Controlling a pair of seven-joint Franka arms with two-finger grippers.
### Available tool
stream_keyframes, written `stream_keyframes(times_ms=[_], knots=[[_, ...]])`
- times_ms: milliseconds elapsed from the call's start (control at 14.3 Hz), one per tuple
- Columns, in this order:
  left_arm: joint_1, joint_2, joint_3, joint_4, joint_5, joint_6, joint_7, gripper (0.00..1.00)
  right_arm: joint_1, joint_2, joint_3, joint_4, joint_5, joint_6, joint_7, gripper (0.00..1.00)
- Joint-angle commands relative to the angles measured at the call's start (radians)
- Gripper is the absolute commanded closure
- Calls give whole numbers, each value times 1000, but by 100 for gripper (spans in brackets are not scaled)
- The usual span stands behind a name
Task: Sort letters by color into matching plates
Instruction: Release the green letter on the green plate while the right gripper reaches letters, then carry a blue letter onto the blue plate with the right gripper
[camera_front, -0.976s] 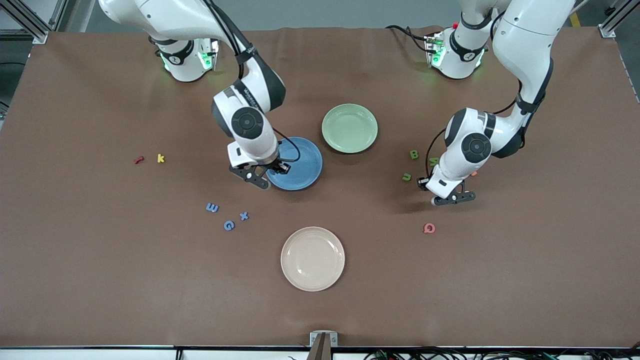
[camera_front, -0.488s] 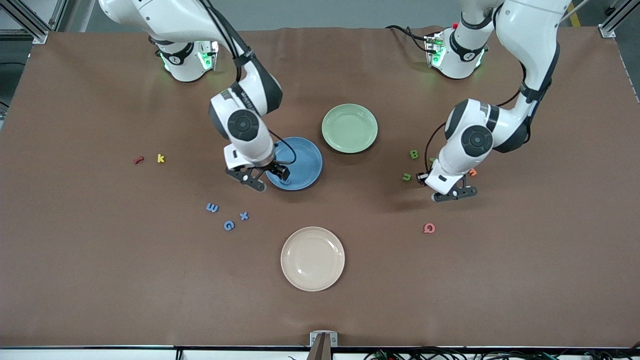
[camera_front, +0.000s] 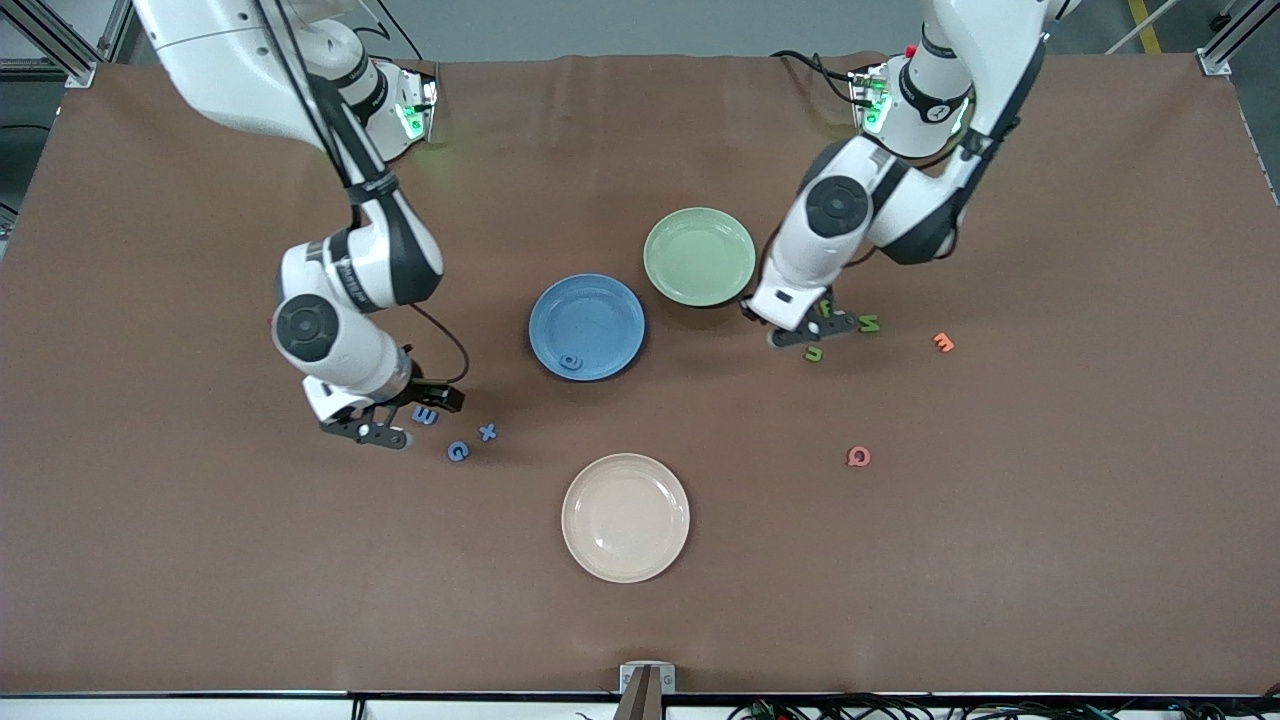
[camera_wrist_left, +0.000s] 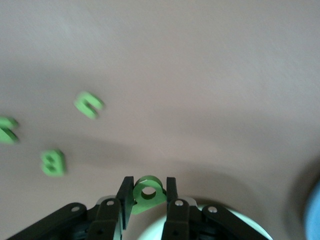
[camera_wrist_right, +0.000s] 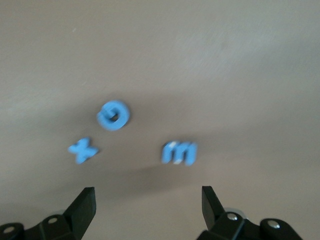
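My left gripper (camera_wrist_left: 147, 189) is shut on a green letter (camera_wrist_left: 147, 192) with a round hole. In the front view the left gripper (camera_front: 803, 330) hangs just beside the pale green plate (camera_front: 699, 256), over three green letters (camera_front: 869, 323) on the table. The blue plate (camera_front: 587, 320) holds one blue letter (camera_front: 570, 362). My right gripper (camera_front: 400, 418) is open and empty, low beside three blue letters (camera_front: 458, 451). In the right wrist view the blue letters (camera_wrist_right: 113, 115) lie just ahead of the right gripper (camera_wrist_right: 148, 200).
A cream plate (camera_front: 625, 517) sits nearer the front camera than the blue plate. An orange letter (camera_front: 943, 342) and a pink letter (camera_front: 858, 456) lie toward the left arm's end. The pale green plate's rim (camera_wrist_left: 240, 225) shows under the left fingers.
The right gripper opened over the blue plate, left a blue letter in it and swung to the blue letters. The left gripper carried its green letter toward the pale green plate.
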Motion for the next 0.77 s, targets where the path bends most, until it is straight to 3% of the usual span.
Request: stream_keyframes(times_ms=[0,349,697], knots=[[-1,-5,-70,-14,17,-12,-103,74,-19,46,18,-2,-16,74,-49,20],[-134,48,-78,-34,20,-10,-225,74,-36,94,18,-3,-16,149,-75,20],[-177,111,-78,-35,34,19,-236,73,-48,114,16,-15,-16,174,-73,20]])
